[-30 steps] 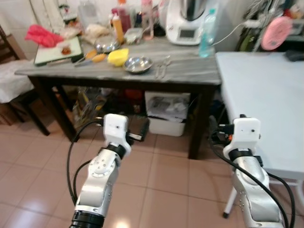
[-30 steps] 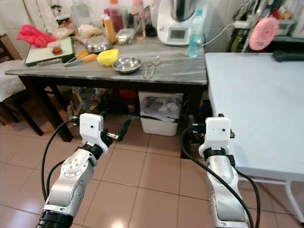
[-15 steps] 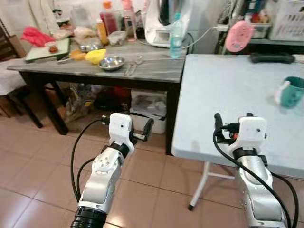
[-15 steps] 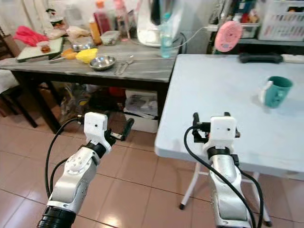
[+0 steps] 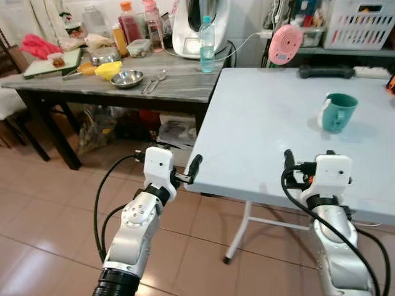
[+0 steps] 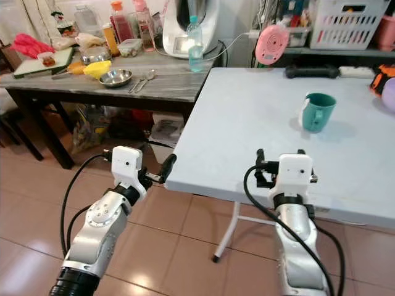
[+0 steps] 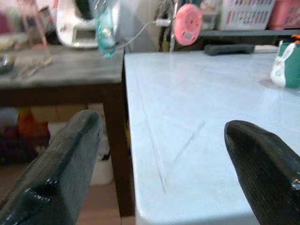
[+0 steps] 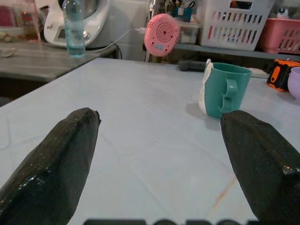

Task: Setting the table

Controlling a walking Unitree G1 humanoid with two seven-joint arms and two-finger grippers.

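Note:
A teal mug [image 5: 337, 111] with a white figure on its side stands upright on the pale folding table [image 5: 265, 117], toward its far right. On the dark wooden table [image 5: 179, 86] to the left lie a steel bowl [image 5: 127, 78], a yellow bowl [image 5: 108, 69] and some cutlery [image 5: 154, 80]. My left gripper [image 7: 161, 126] is open and empty, level with the pale table's near left corner. My right gripper [image 8: 159, 117] is open and empty at the table's near edge, with the mug [image 8: 224, 96] well beyond its fingers.
A water bottle [image 5: 207, 52], a white kitchen machine [image 5: 191, 28], jars and a cutting board [image 5: 52, 61] crowd the dark table. A pink round device [image 5: 285, 44] and a white basket [image 5: 361, 21] sit behind the pale table. Boxes stand under the dark table on the tiled floor.
The camera has swung to the right: the dark table slid left and the pale table with the mug came into view. Both arms have moved with the camera, grippers still open.

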